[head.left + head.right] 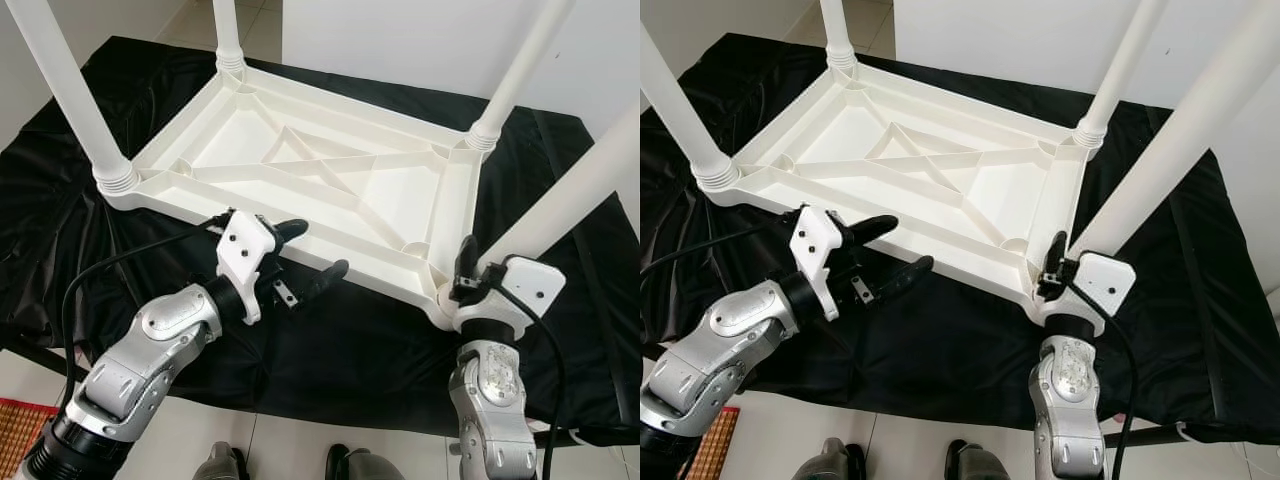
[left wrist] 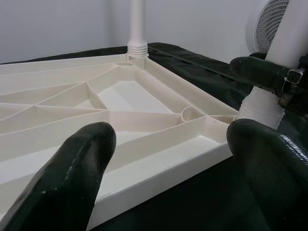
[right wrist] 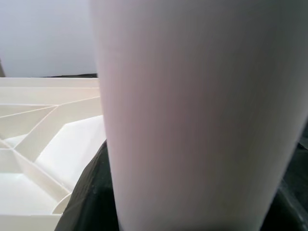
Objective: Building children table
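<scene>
1. Black, long fingers of the left gripper (image 1: 305, 250) stand wide apart just at the near long rim of the white plastic ribbed tabletop (image 1: 300, 165), holding nothing.
2. At the tabletop's near right corner, the right gripper (image 1: 1055, 262) is closed around the base of the white round plastic leg (image 1: 570, 195) standing in that corner socket.
3. That upturned tabletop lies on a black crumpled cloth (image 1: 330, 350), near its middle, ribs facing up.
4. Three more white tube legs stand in the other corners: near left (image 1: 70, 90), far left (image 1: 226, 30) and far right (image 1: 520, 65).
5. Beyond the cloth's far edge rises a white wall (image 1: 400, 40).
</scene>
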